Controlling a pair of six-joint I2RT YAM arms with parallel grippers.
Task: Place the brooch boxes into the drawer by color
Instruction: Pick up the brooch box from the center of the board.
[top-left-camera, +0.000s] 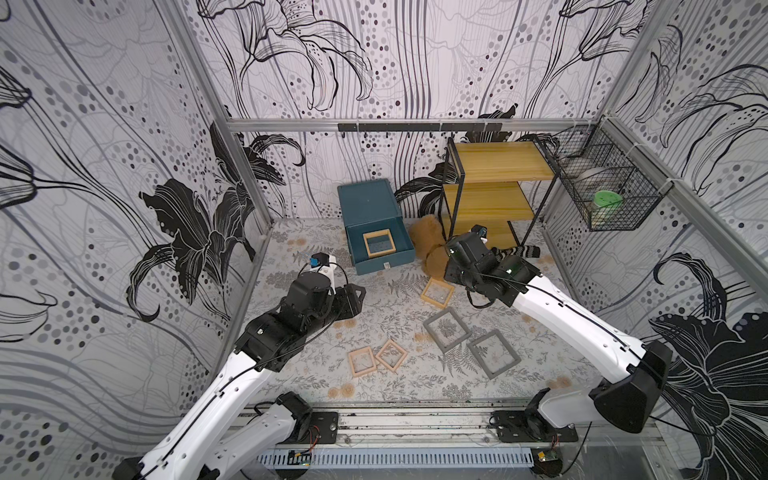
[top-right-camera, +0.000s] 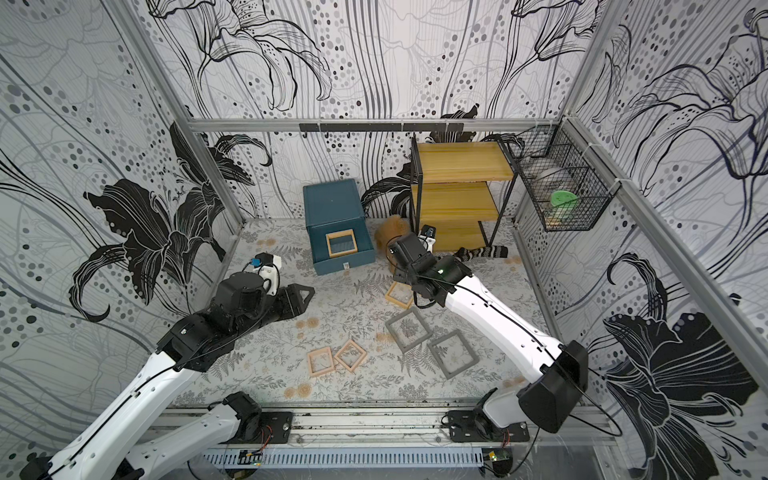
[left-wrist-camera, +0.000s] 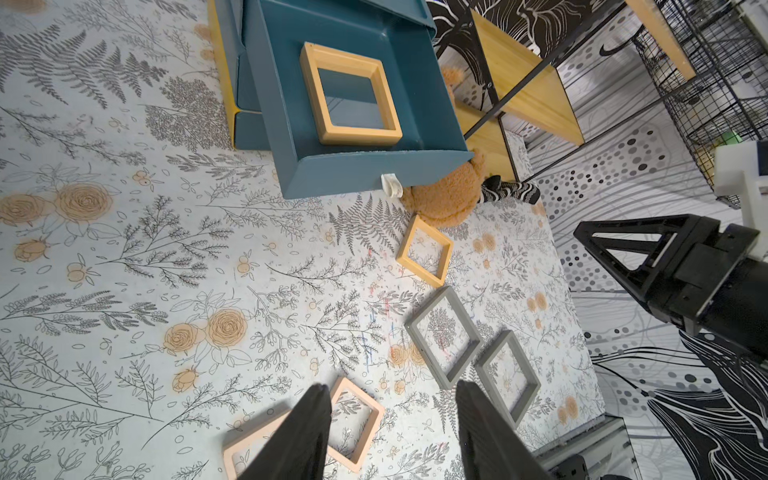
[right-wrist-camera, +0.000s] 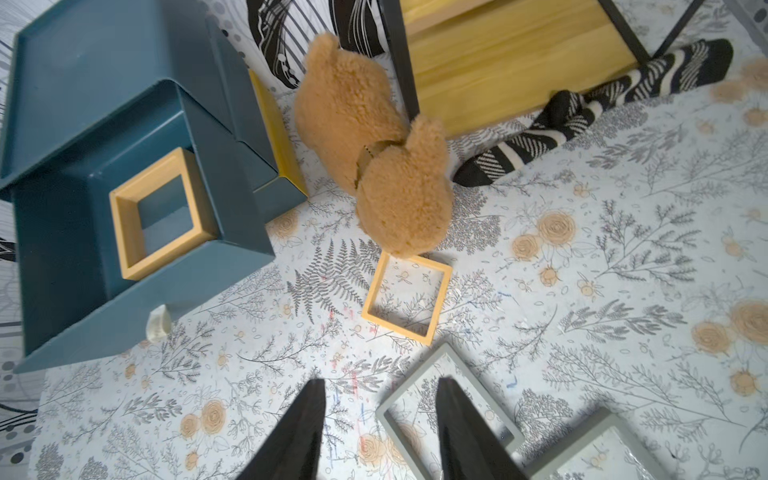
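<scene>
Right gripper (right-wrist-camera: 380, 384) hangs spread and empty beside a grey brooch box (right-wrist-camera: 415, 380), with the second grey box (top-left-camera: 493, 354) close by. Left gripper (left-wrist-camera: 392, 388), also spread and empty, hovers over the two pinkish boxes (left-wrist-camera: 357, 419). One yellow box (right-wrist-camera: 407, 297) lies right by the teddy bear (right-wrist-camera: 374, 145). The other yellow box (top-left-camera: 379, 242) rests in the open top drawer (top-left-camera: 384, 262) of the teal chest (top-left-camera: 365, 199).

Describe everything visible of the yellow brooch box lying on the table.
The yellow brooch box is a flat square frame, wood-like in look, with a clear centre showing the floral table beneath. It lies flat, outside the drawer. The head of the teddy bear is right by one corner; the opposite corner almost meets a grey box. Nothing holds it.
</scene>
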